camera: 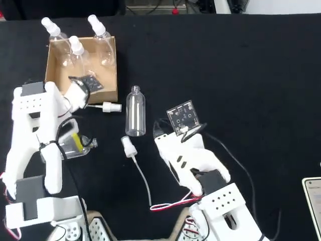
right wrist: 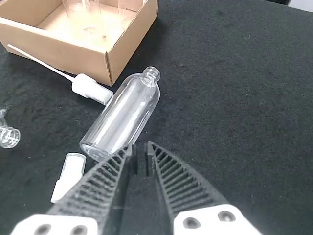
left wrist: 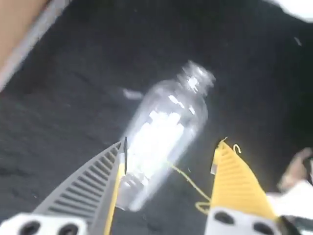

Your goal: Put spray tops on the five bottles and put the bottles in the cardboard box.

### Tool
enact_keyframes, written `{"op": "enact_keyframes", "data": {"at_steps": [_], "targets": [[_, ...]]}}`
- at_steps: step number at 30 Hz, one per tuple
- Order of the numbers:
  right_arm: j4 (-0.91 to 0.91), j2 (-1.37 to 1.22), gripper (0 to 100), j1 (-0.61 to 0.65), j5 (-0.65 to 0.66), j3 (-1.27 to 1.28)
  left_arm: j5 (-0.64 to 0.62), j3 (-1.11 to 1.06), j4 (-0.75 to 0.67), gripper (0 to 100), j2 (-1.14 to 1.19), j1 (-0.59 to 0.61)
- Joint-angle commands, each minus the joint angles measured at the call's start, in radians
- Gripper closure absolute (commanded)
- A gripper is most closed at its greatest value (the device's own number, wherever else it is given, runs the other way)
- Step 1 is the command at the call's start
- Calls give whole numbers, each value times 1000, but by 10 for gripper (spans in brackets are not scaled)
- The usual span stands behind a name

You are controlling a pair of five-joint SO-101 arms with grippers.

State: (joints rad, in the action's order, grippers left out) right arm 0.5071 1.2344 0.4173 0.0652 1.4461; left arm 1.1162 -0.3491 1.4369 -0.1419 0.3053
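While three capped bottles (camera: 75, 52) stand in the box (camera: 113, 70) at 10 o'clock on the table, two lie uncapped outside it. I read that as three of five done. Step in hand, by my judgement: pick-up of the fourth bottle for capping.

Left gripper (left wrist: 171, 147): jaws wide, straddling left bottle (left wrist: 164, 132). This bottle lies on the cloth at 8 o'clock, neck toward 3 o'clock. One finger is at its side and the yellow finger stands clear. Not yet clamped.

Right gripper (right wrist: 139, 149): jaws drawn to a narrow slit, nothing between them. It sits just at 5 o'clock of mid bottle (camera: 135, 111), which lies near centre, neck toward 12 o'clock.

Top 1 (camera: 111, 107) lies just beside the box's near corner, at 9 o'clock of mid bottle. Top 2 (camera: 129, 146) lies at 6 o'clock of mid bottle, tube trailing toward 5 o'clock.

Next move calls for:
- left jaws closing on the bottle's body and raising it neck-up;
- right jaws opening to take a top by its head and feed the tube into the neck.
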Motion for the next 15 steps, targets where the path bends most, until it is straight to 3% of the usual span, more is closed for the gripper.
{"op": "enact_keyframes", "data": {"at_steps": [1, 5, 15], "targets": [[-32, 13, 956, -15, 12, -18, 81, 54, 87, 722, -44, 21], [-32, 13, 956, -15, 12, -18, 81, 38, 57, 721, -35, 12], [-32, 13, 956, -15, 12, -18, 86, -219, -282, 721, -44, -8]]}}
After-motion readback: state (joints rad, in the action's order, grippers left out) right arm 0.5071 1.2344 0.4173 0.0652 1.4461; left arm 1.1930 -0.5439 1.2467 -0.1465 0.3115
